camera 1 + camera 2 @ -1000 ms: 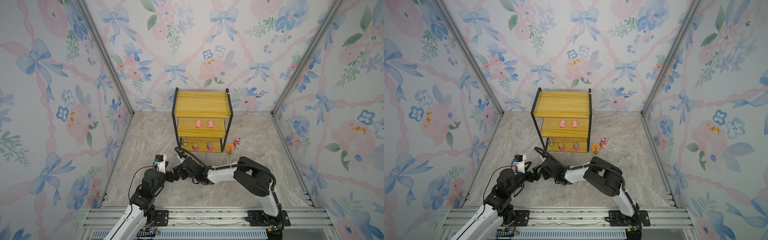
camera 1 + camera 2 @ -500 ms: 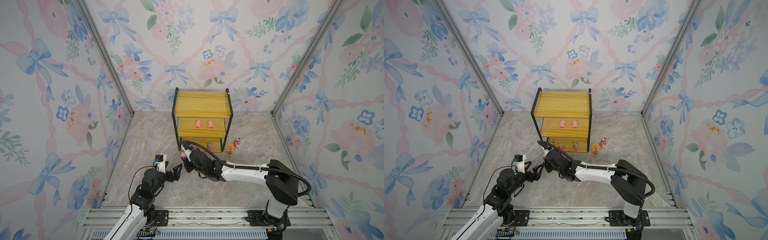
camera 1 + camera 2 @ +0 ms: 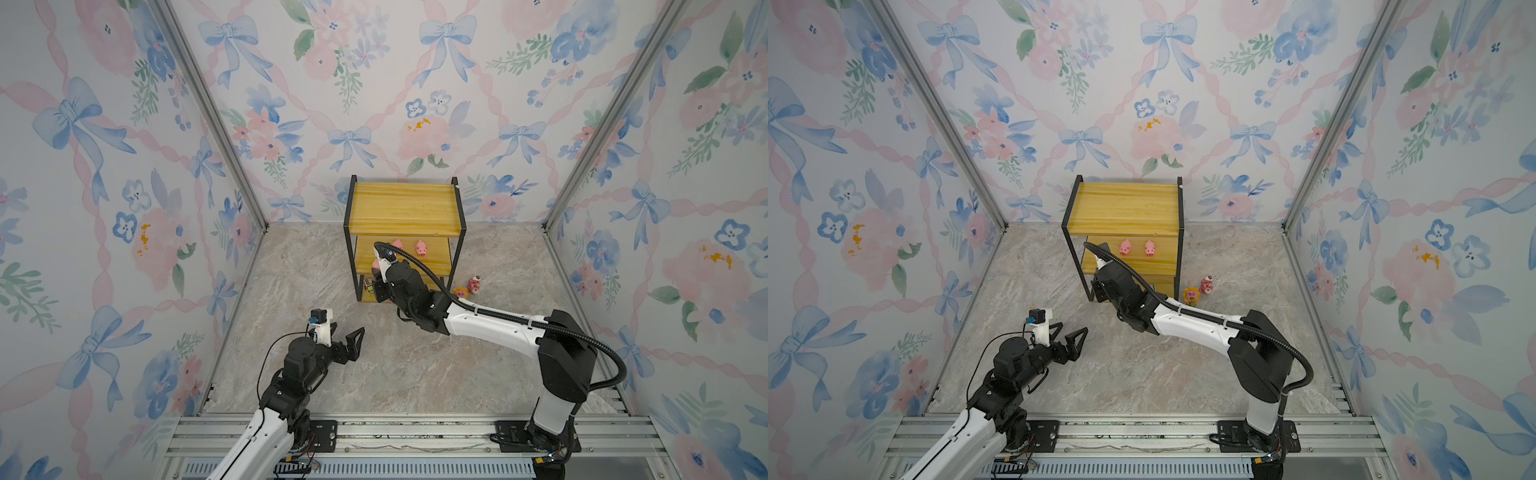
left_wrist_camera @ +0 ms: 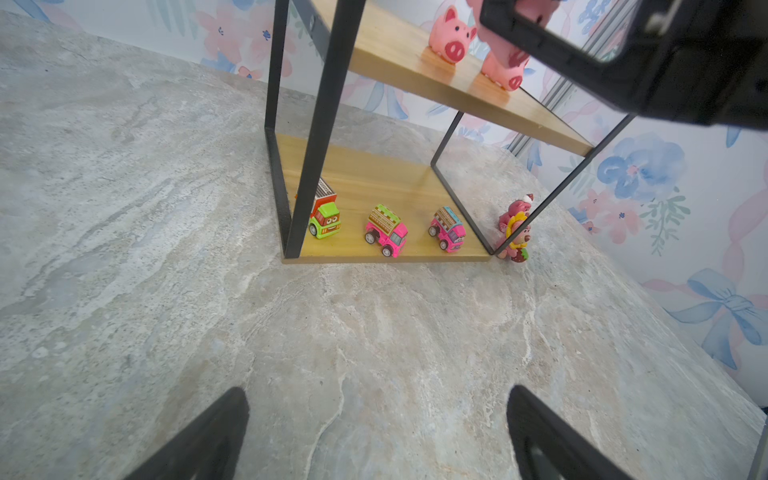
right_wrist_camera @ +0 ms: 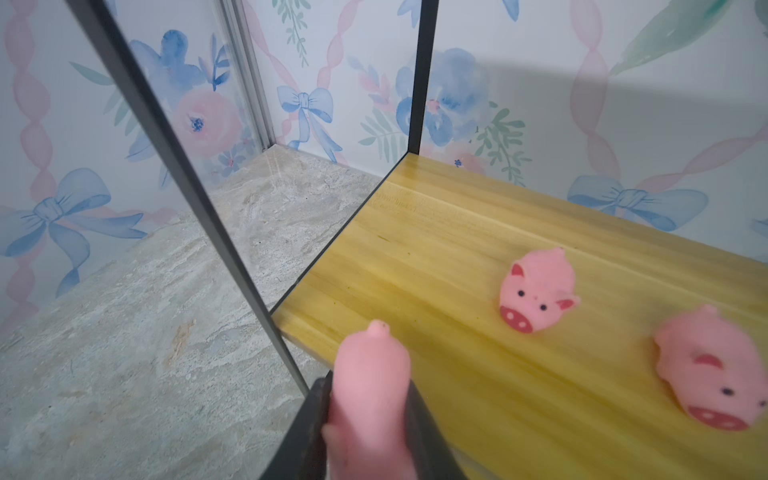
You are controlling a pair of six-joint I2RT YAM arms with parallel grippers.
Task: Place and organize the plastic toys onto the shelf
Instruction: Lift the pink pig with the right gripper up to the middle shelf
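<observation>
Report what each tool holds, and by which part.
Right tool pinches a pink pig across the sides of its body. Left tool is open, holding nothing.

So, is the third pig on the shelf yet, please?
Not yet: the right gripper clamps the pig at the front edge of the middle board.

Shelf [image 3: 405, 208]: two pigs [image 3: 1125, 247] upright on the middle board, third pig [image 5: 370, 382] held over its front left corner, three cars [image 4: 386, 230] lining the bottom board, two bears [image 3: 1207, 284] on the floor just right
</observation>
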